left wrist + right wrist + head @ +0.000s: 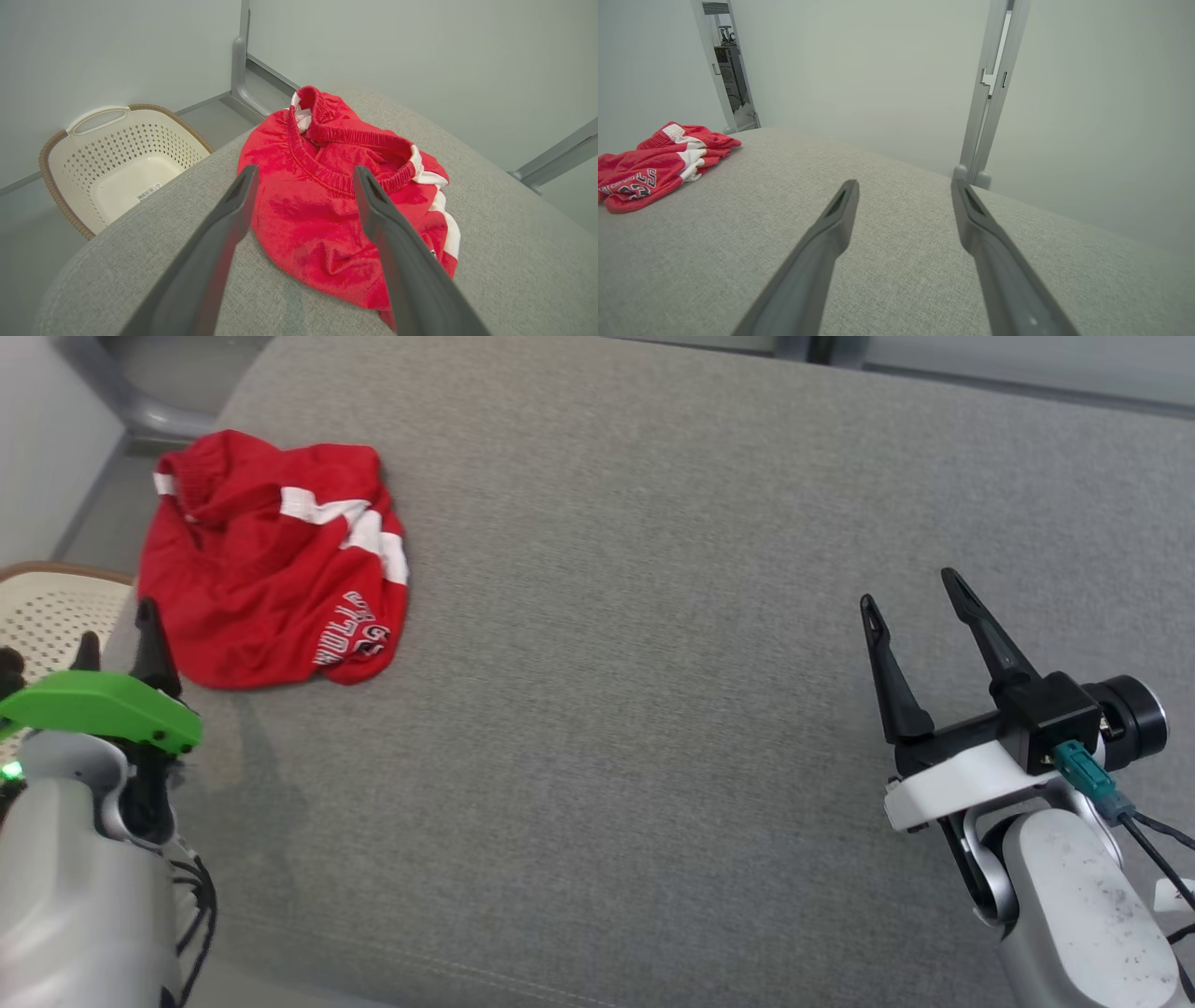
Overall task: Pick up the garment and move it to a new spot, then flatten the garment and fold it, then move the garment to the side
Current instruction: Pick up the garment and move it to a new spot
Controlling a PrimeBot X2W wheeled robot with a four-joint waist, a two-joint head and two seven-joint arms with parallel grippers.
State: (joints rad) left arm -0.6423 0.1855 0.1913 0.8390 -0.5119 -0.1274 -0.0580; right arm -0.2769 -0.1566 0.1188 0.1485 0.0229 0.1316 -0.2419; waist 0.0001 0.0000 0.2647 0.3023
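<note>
A: Garment?
B: Crumpled at grey cushion's far-left corner. Waistband points away, lettered hem nearer; long axis near-to-far.
A: Fingers?
B: Left gripper, right gripper: spread wide, empty.

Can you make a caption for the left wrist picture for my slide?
Open left gripper points at crumpled red shorts on a grey cushion, white basket beyond its edge.
</note>
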